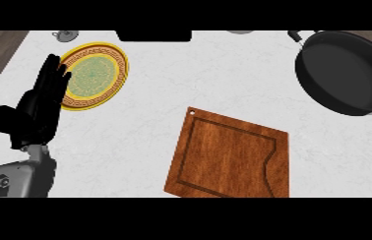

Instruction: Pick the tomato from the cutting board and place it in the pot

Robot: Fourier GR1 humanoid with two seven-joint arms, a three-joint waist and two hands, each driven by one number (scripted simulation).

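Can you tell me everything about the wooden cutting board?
The cutting board is a flat slab of reddish-brown wood with visible grain. It is roughly rectangular and lies turned at a slant on the white counter. A dark groove runs just inside its edge, with a notch on the right side, and there is a small hole near its top left corner. Nothing lies on it, and no hand touches it. Its lower edge runs out of view.
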